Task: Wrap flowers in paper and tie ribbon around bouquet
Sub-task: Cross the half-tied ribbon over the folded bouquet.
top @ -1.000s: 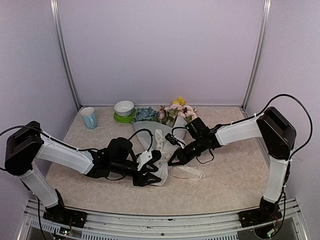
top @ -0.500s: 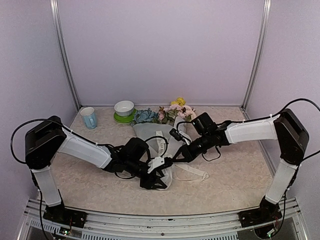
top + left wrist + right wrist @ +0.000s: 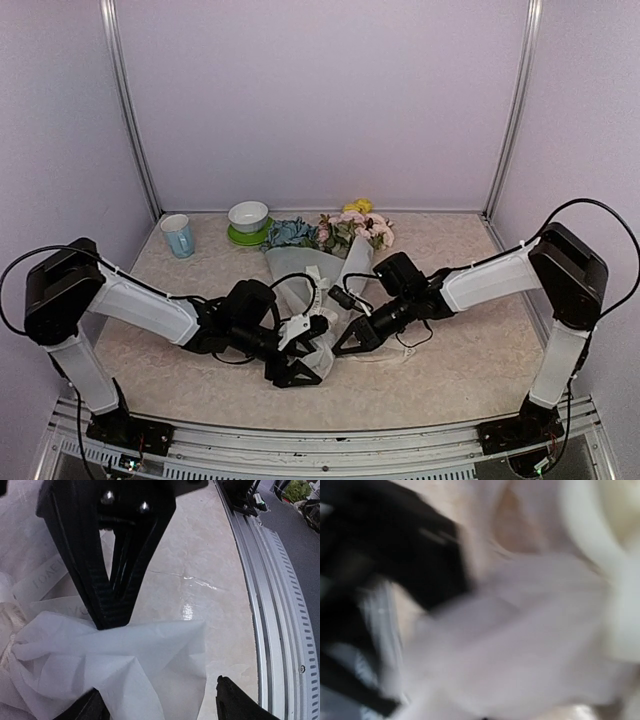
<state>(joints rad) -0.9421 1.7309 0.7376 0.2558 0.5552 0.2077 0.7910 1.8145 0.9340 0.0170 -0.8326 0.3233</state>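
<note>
overhead: finds the bouquet of pink, yellow and blue flowers in a white translucent paper cone [image 3: 303, 272] on the marbled surface [image 3: 450, 370]. left fingers [image 3: 298, 368] now spread wider at its tail, so probably just released. right fingers [image 3: 340, 348] pressed together alongside. pale blue cup [image 3: 178, 236], white ceramic bowl [image 3: 248, 215]: contents unseen.
left wrist: shows lettered cream ribbon [image 3: 45, 580] beside the crumpled tail, knot apparently still to come.
right wrist: too blurred.

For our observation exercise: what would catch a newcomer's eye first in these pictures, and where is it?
The bouquet, pink, yellow and blue flowers in a white paper cone, lies mid-table. Both grippers meet at its narrow near end, the left gripper open, the right gripper shut. A blue cup and a white bowl stand at the back left.
</note>
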